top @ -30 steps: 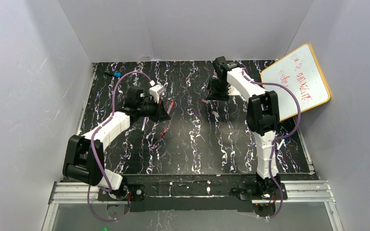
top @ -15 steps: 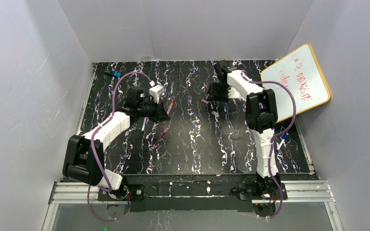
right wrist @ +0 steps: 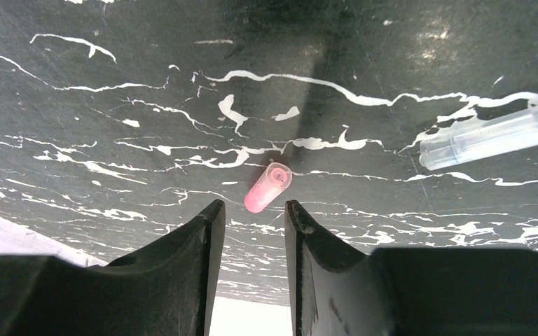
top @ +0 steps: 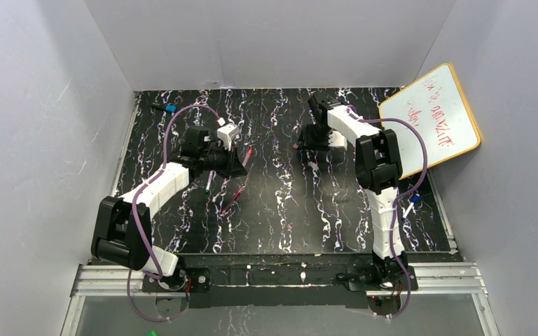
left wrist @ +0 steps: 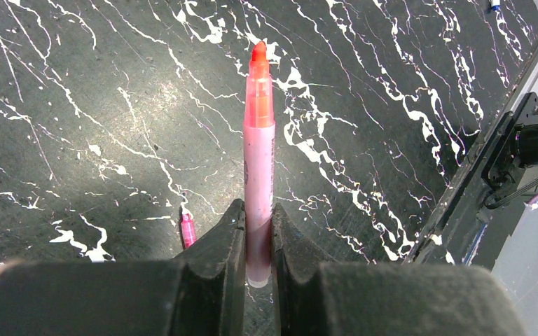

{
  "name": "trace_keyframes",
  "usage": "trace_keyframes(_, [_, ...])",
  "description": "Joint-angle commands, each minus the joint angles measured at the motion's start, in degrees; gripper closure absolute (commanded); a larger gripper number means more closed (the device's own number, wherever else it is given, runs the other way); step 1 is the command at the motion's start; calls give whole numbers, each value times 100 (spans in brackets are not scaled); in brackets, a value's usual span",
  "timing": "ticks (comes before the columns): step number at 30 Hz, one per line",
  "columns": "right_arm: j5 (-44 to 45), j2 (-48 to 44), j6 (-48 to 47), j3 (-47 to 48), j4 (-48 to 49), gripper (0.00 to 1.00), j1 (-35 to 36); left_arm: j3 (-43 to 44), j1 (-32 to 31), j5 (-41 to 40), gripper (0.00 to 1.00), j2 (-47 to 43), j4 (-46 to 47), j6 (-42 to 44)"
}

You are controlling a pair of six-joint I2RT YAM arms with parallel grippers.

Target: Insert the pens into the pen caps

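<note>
My left gripper (left wrist: 258,225) is shut on a pink pen (left wrist: 259,150) with a red-orange tip; the pen points away from the jaws, above the table. In the top view this gripper (top: 238,162) and pen (top: 248,155) are left of centre. The end of a magenta pen shows on the table beside the left jaw. My right gripper (right wrist: 252,210) is open and empty, low over the table. A pink pen cap (right wrist: 267,187) lies just ahead of its fingertips, open end away. In the top view the right gripper (top: 309,138) is at the back centre, with the cap (top: 295,147) at its left.
A clear whitish tube (right wrist: 494,133) lies to the right of the pink cap. The magenta pen and a whitish pen (top: 209,180) lie near the left arm. A blue-and-black item (top: 164,108) is at the back left. A whiteboard (top: 431,119) leans at the back right.
The right arm has swung its gripper a little nearer and lower, towards the pink cap. The left arm and its pen have not moved.
</note>
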Motion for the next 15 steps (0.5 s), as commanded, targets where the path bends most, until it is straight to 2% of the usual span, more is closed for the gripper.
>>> trace_keyframes(1, [12,93,87,-133,-38,58,8,53,32,53,100,-34,-107,82])
trace_keyframes(10, [41,22,99,-357,-7,66,8,53,33,68,100,-35,-107,82])
trace_keyframes(15, [83,-68,68,-529,67,80,16,52,34,72,100,-22,-119,79])
